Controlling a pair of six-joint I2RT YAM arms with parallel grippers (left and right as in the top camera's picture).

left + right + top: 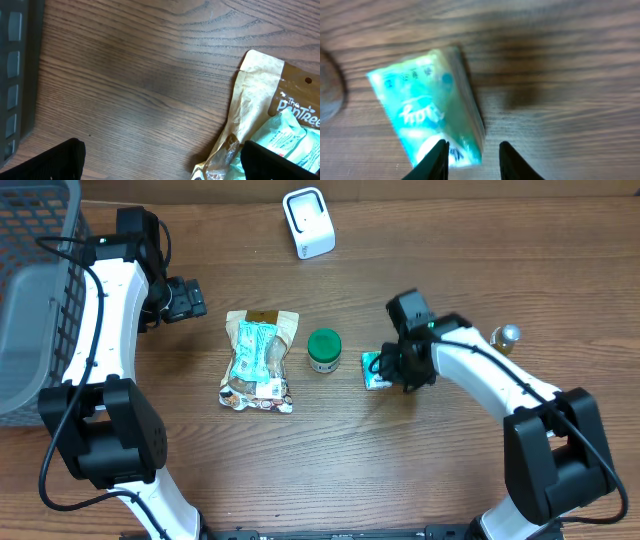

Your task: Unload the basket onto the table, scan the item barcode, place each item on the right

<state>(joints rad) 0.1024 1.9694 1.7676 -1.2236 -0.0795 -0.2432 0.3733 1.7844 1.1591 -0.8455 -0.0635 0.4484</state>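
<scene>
The item, a small teal packet (375, 368), lies flat on the wooden table, right of centre. My right gripper (402, 370) is low over its right end. In the right wrist view the packet (427, 110) is blurred. Its near corner reaches between my fingers, the left fingertip (440, 157) lies over its face, and bare wood shows between the packet and the right fingertip (510, 160). The right gripper (472, 152) is open. The white scanner (308, 222) stands at the table's back edge. My left gripper (185, 300) hangs wide open and empty left of a snack bag (258, 360).
A green-lidded jar (323, 350) stands between the snack bag and the packet. A small bottle (505, 337) stands at the right. A dark mesh basket (35, 290) fills the far left. In the left wrist view the snack bag (260, 115) lies by my right finger (280, 162).
</scene>
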